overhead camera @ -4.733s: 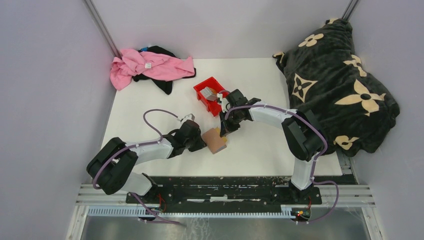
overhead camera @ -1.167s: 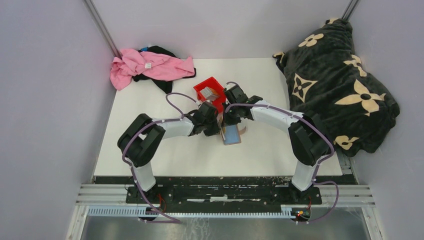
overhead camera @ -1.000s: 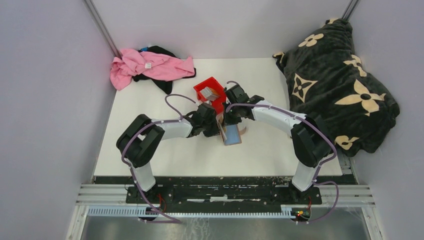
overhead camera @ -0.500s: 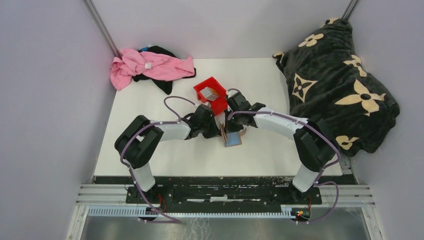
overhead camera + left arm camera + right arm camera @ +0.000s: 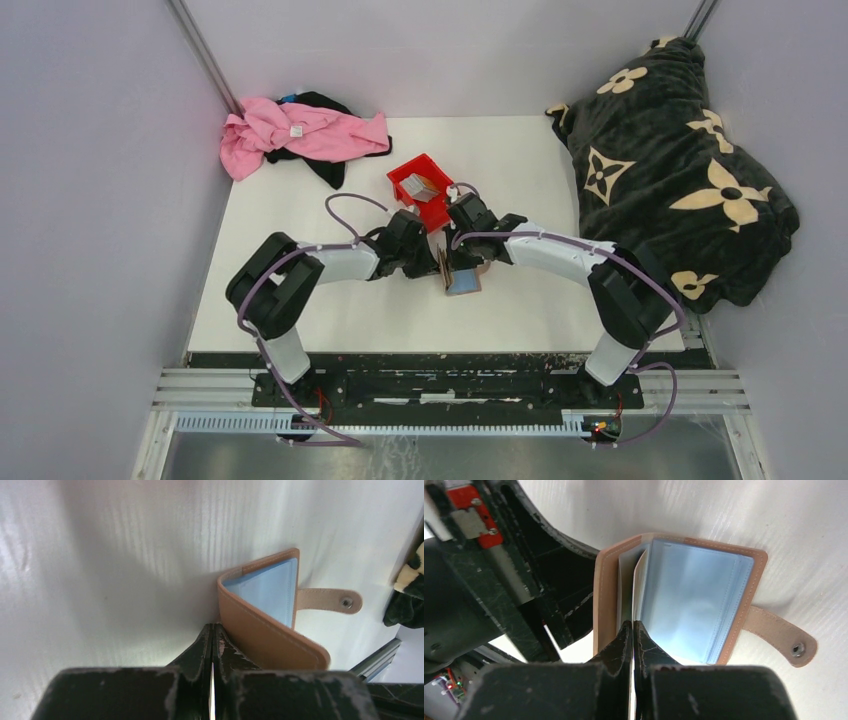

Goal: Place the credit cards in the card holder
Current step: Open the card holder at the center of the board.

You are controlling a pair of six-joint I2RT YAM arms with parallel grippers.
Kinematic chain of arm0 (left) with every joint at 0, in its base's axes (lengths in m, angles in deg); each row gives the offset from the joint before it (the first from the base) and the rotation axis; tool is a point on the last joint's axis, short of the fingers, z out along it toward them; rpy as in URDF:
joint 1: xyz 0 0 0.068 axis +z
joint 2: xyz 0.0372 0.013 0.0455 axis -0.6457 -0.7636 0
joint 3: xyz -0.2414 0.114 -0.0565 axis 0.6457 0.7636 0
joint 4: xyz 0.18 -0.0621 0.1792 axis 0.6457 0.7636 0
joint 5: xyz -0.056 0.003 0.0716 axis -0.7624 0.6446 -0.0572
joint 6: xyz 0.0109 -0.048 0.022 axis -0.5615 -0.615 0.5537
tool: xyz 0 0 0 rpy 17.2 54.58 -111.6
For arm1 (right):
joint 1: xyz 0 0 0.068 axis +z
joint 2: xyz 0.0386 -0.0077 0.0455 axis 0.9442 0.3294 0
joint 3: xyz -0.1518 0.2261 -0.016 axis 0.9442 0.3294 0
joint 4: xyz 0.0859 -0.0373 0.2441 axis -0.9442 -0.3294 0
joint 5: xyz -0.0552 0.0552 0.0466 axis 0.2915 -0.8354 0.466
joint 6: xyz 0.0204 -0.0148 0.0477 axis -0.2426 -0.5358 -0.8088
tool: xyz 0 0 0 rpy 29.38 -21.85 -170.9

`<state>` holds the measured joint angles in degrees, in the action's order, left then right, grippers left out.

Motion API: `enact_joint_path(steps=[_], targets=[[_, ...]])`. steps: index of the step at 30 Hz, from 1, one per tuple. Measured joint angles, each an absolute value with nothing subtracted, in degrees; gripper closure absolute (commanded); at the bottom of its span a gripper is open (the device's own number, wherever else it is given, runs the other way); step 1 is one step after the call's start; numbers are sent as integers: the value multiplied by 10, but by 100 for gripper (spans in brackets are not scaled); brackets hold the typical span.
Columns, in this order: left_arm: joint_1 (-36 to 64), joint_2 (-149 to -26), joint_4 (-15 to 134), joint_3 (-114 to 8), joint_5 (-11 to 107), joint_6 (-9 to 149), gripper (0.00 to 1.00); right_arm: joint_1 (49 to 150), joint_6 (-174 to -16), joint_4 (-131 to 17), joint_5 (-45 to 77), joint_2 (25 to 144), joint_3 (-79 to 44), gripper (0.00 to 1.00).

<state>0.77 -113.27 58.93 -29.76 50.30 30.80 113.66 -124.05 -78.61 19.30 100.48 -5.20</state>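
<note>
The tan card holder (image 5: 464,282) lies half open on the white table between my two grippers. In the left wrist view its cover (image 5: 270,635) stands tilted up, with blue inner sleeves and the snap tab (image 5: 327,601) lying flat. My left gripper (image 5: 213,628) is shut and empty, its tips against the outside of the raised cover. My right gripper (image 5: 632,625) is shut, its tips inside the holder (image 5: 734,615) at the fold among the blue sleeves. Several grey credit cards (image 5: 420,185) sit in the red bin (image 5: 436,211) just behind.
A pink and black pile of cloth (image 5: 300,130) lies at the far left. A black blanket with cream flowers (image 5: 680,150) covers the right side. The left gripper's black body (image 5: 524,595) is close beside the holder in the right wrist view.
The holder, closed nearly five seconds ago, now lies open. Over the last second it and both grippers shifted slightly toward the near edge; the right arm came lower.
</note>
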Motion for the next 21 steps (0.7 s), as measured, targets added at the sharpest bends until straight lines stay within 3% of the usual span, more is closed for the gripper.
enact_joint_path(steps=[21], targets=[[9,-1009,854,-312,607,312,86,1184,-1225,-750,281,1045,-62,99]])
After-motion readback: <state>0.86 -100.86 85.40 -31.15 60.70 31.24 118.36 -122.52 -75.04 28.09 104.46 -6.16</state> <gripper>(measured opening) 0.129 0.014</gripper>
